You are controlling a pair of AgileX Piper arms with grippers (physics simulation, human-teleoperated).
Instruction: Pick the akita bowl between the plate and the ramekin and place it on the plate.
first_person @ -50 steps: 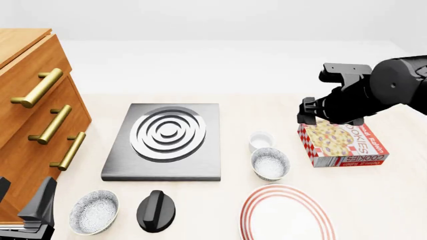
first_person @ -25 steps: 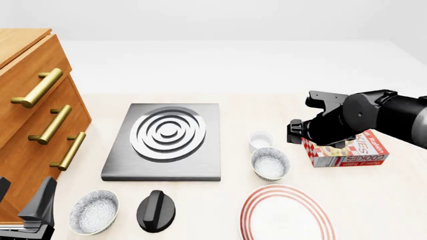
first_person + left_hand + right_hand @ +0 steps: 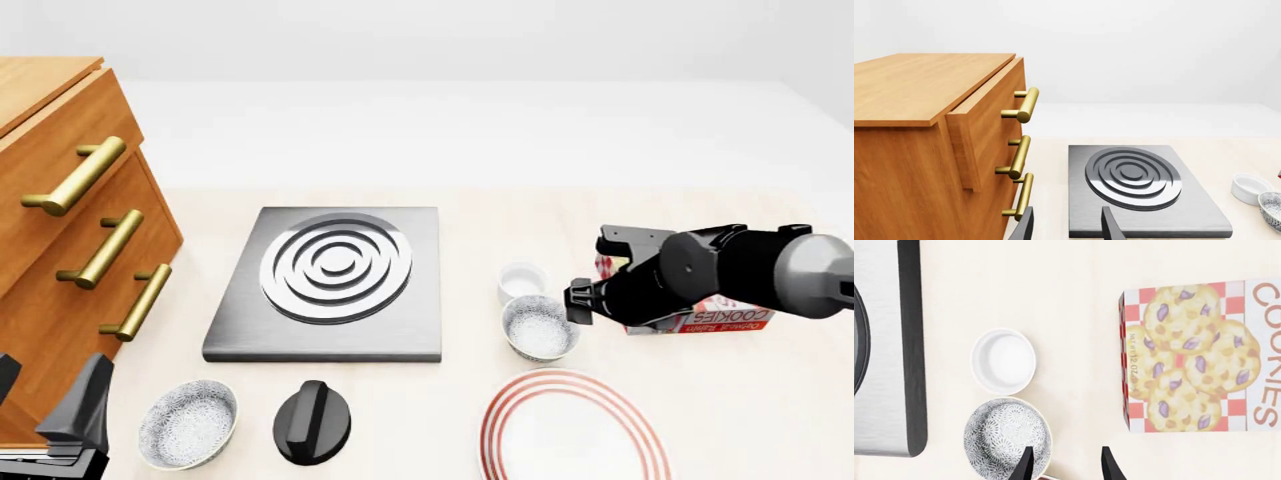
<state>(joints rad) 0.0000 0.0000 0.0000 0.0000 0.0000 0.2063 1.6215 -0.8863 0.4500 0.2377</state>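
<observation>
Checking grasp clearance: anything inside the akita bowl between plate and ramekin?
The akita bowl looks empty, only its speckled lining showing. The right gripper covers a sliver of its rim.

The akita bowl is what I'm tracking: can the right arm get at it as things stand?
Probably yes: the right pincer hangs open right beside the akita bowl, with nothing between them.

The right end effector [image 3: 1064, 465] hovers low with fingers parted, the left end effector [image 3: 1066, 227] seemingly likewise.

The akita bowl [image 3: 541, 328] is seen between the ramekin [image 3: 522, 281] and the plate [image 3: 574, 426]; the right arm [image 3: 707, 275] is positioned just beside it.
</observation>
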